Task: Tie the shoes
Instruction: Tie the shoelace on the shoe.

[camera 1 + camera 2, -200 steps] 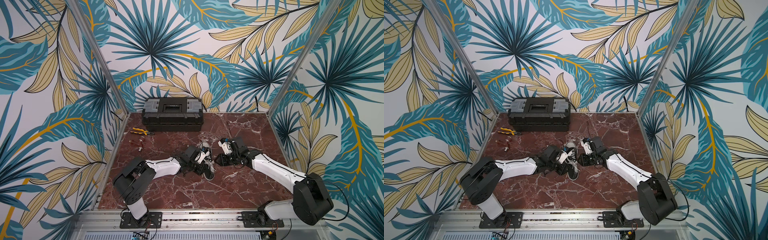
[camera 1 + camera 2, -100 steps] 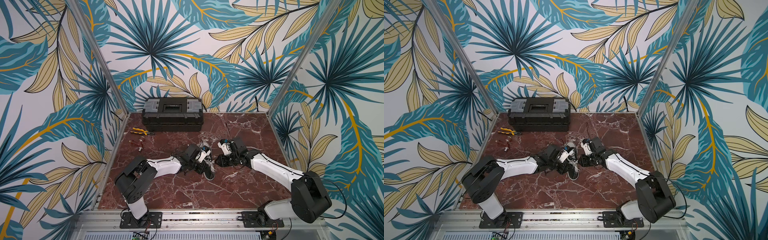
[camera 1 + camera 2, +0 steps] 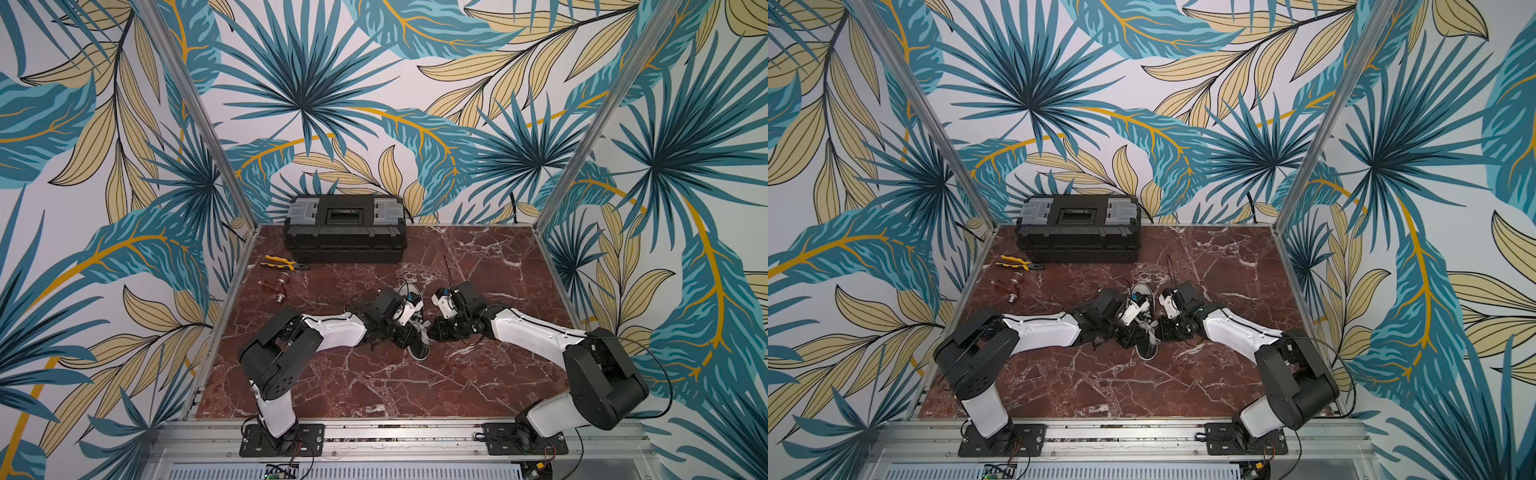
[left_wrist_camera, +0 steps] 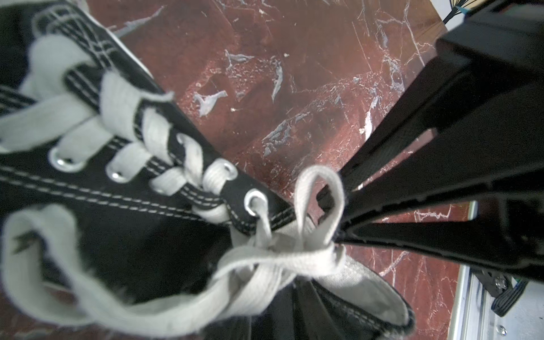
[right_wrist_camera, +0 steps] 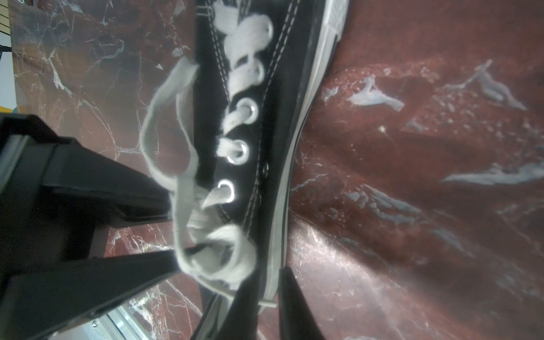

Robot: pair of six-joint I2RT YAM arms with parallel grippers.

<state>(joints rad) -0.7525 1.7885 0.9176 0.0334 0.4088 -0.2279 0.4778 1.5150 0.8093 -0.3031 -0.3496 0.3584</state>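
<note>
The shoe (image 3: 419, 351) lies on the table (image 3: 374, 386) right between the two sets of jaws. In both top views the wrists cover most of it, and one dark end with a white edge and the pale far end show clear of them. The left gripper (image 5: 173, 235), seen from the right wrist, has its jaws apart with table showing in the gap. A lace (image 5: 183, 203) crosses their tips, but whether it touches either tip is unclear. The right gripper (image 4: 332, 219), seen from the left wrist, has its tips close together at an upright loop (image 4: 319, 172). One side of the loop hides the tips, so I cannot tell whether the jaws pinch it or only flank it. Its own view cuts its fingers (image 5: 294, 312) off at the frame edge, with a slim gap between them. Neither wrist view takes in the whole shoe, and the nearest lace is blurred. Well beyond the jaws a toolbox (image 3: 345, 232) stands at the back wall with pliers (image 3: 279, 262) just beside it. The bits (image 3: 280, 286) near the pliers are too small to name.
</note>
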